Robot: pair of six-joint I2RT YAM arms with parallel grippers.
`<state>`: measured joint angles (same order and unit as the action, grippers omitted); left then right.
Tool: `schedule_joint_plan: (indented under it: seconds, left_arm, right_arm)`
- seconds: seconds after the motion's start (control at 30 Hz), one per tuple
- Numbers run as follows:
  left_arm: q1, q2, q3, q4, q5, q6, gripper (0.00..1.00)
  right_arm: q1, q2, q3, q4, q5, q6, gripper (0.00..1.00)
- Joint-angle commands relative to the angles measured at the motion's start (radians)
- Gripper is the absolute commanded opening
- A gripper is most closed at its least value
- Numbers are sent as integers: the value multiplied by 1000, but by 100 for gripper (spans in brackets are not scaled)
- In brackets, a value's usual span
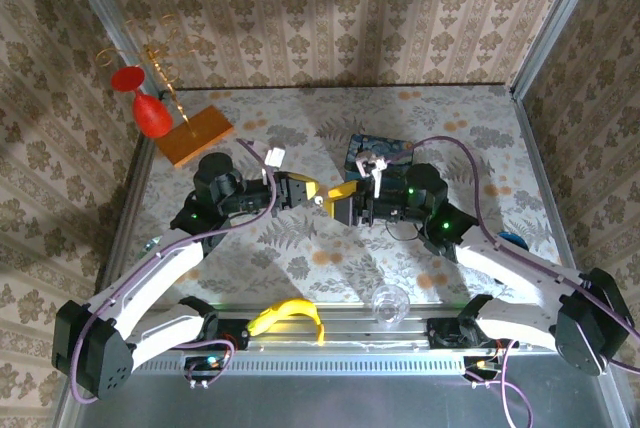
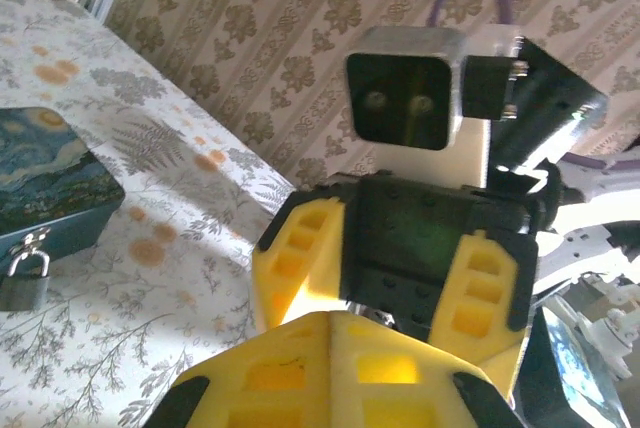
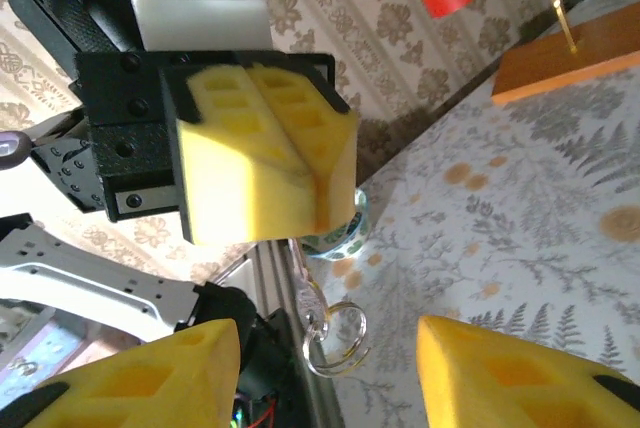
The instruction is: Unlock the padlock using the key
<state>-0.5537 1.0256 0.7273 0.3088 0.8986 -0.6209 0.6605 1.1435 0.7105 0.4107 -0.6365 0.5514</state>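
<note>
Left gripper [image 1: 312, 195]: yellow foam fingers pressed fully together, held above the middle of the fern-patterned table [image 1: 300, 258]. Small silvery key [image 3: 306, 298] hangs below the fingertips, apparently pinched at its upper end; exact contact hidden behind the foam.
Wire ring [image 3: 338, 343]: dangles loose from the key.
Right gripper [image 3: 328, 338]: yellow fingers well apart, nothing between the pads. Faces the left gripper nose to nose, with the ring hanging in the space ahead of it.
Reason for pose: judged a handover or re-grip. A key dangling like this cannot be aimed at a keyhole.
Padlock [image 2: 25, 283]: tiny dark grey metal padlock, hung from the hasp on the front wall of the blue painted tin [image 2: 50, 178]; shackle looks shut. Body low against the table, just beside the tin.
Tin position: past the table's middle toward the far edge, right of centre.
Progress: judged early. Key well apart from the padlock.
Next: firm hold on the key's head, blade pointing outward. Padlock probably needs steadying, since it hangs free.
Risk: key slipping or twisting during the exchange.
</note>
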Motion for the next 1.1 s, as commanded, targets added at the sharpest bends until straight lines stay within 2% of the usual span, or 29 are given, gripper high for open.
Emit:
schedule_joint_plan:
  seconds: [0.0, 0.17, 0.63, 1.07]
  left_arm:
    - [5, 2, 17, 87, 49, -35, 0]
    - [2, 4, 14, 91, 52, -36, 0]
    - [-2, 1, 7, 90, 54, -36, 0]
    - [-2, 1, 7, 93, 28, -46, 0]
  right_arm:
    - [-6, 36, 38, 65, -93, 46, 45]
    - [-6, 69, 55, 83, -111, 61, 40]
    - [-5, 98, 86, 91, -124, 60, 39]
    - [-4, 120, 87, 93, -135, 55, 29]
